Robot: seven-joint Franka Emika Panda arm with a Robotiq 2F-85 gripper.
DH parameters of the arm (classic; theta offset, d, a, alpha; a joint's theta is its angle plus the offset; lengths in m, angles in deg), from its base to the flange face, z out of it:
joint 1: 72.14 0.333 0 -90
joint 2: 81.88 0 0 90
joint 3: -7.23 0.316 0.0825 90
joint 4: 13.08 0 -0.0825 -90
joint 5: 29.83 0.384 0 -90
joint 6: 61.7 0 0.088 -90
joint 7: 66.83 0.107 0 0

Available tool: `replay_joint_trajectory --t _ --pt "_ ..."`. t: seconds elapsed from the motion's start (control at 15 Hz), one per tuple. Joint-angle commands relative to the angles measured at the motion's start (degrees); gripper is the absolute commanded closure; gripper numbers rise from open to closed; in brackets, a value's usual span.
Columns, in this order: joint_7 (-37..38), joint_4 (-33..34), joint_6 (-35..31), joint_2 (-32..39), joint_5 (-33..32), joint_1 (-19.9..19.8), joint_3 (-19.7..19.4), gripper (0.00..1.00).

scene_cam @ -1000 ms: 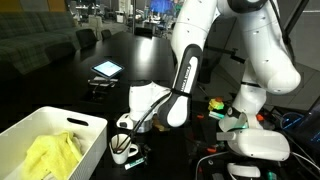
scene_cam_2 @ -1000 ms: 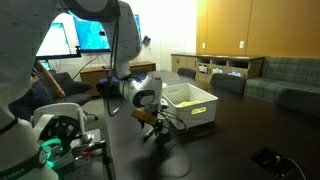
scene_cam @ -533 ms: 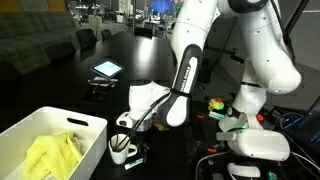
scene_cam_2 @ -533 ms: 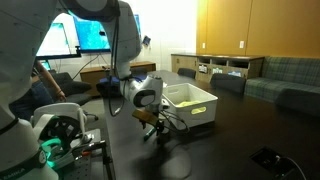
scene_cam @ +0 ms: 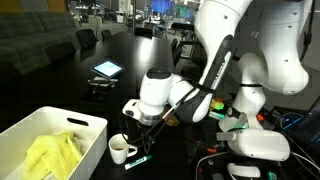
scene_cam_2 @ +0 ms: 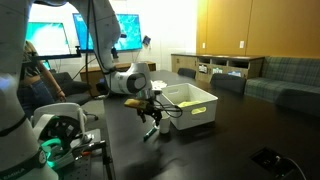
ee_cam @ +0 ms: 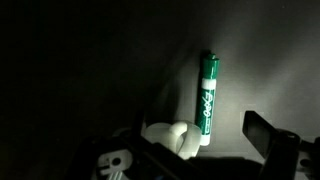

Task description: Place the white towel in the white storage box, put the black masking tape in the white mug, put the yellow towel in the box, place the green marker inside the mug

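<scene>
The arm (scene_cam_2: pixel 128 82) reaches over the dark table (scene_cam_2: pixel 240 140); the white storage box (scene_cam_2: pixel 192 108) stands near it.

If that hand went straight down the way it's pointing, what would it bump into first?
Most likely the green marker, lying on the table under the open hand, beside the mug. The mug's rim could come first; depth is unclear.

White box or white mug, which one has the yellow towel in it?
The big white storage box holds the yellow towel; the small white mug beside it shows no yellow.
</scene>
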Motion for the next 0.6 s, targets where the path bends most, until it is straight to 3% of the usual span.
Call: replay_joint_trajectory --t 0.0,0.13,0.53 --pt "10.4 -3.7 0.5 -3.8 -3.4 6.4 -5.3 0.0" --pt "13.5 -4.2 0.3 -2.9 -2.2 7.1 -5.3 0.0" --pt "16.5 -6.7 -6.0 1.5 2.8 4.2 -2.0 0.0"
